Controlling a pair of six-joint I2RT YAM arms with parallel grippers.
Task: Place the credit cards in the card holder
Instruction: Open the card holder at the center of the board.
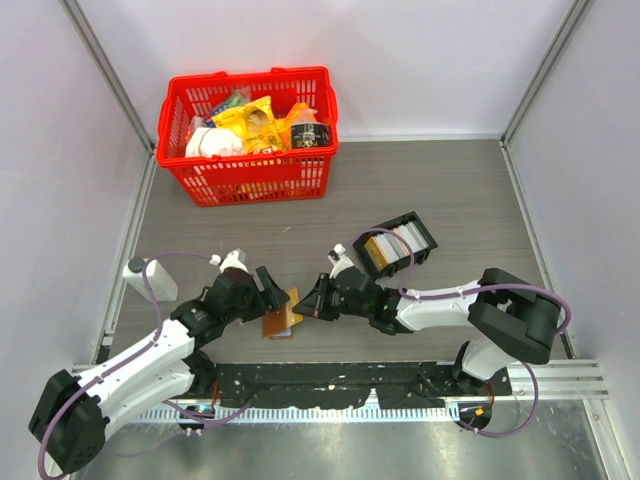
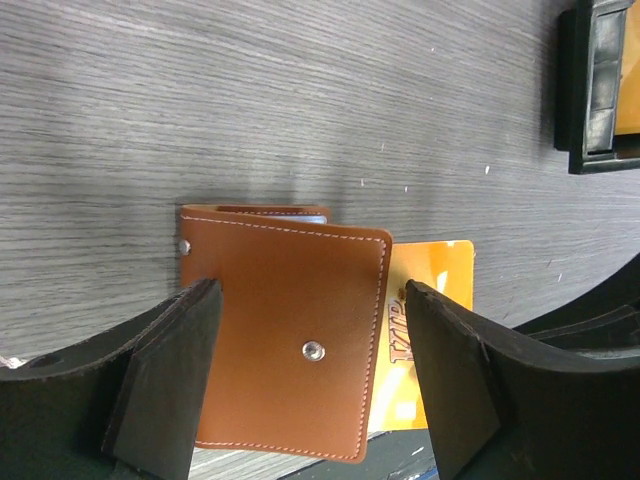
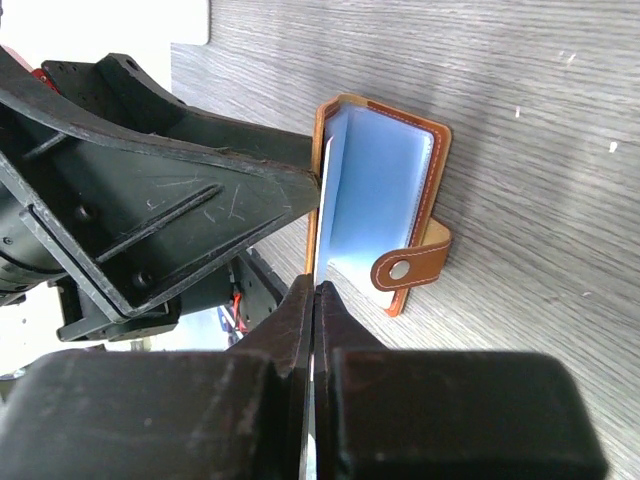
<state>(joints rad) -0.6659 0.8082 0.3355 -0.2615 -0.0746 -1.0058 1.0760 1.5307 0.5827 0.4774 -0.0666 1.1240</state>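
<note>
Between our two arms, near the front of the tabletop [image 1: 450,190], the card holder [image 1: 281,321] stands on edge, brown leather, with a yellow-orange card [image 2: 430,330] sticking out behind its outer face. Our left hand [image 2: 312,385] is released: its fingers [image 2: 165,385] sit spread on either side of the card holder, and the wrist view shows gaps, so we are not gripping it. Our right hand [image 3: 315,300] is clenched flat, its tips at the edge of the open card holder, where a light blue card [image 3: 375,195] fills the inner pocket. We cannot tell whether a thin card is pinched between those tips. More cards [image 1: 392,240] wait in the black tray [image 1: 397,244] beyond the right arm, so we judge the task partly done.

The risk we see is support. With the left hand let go, the card holder could tip or fold shut, and the protruding card could slide out. Any push from the right hand would shove it along the tabletop instead of seating a card. The red basket [image 1: 250,135] is well apart.
</note>
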